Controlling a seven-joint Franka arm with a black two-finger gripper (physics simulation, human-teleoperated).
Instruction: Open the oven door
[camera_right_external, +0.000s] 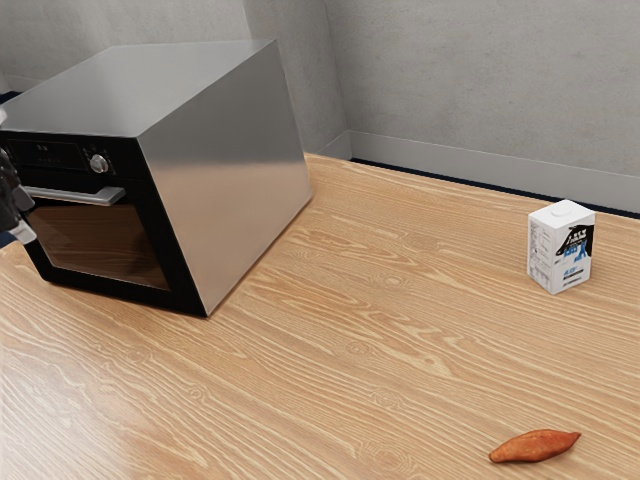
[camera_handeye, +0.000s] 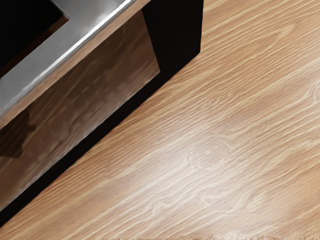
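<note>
While the oven door (camera_right_external: 105, 245) stands shut, your end effector (camera_right_external: 22, 230) is near the handle (camera_right_external: 75, 196); whether it is spread or closed, you cannot tell.

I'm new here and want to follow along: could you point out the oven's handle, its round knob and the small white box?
Handle (camera_right_external: 75, 196): exterior view, on the middle of its bar.
Round knob (camera_right_external: 98, 163): exterior view, on its front face.
White box (camera_right_external: 562, 252): exterior view, on its side.
</note>
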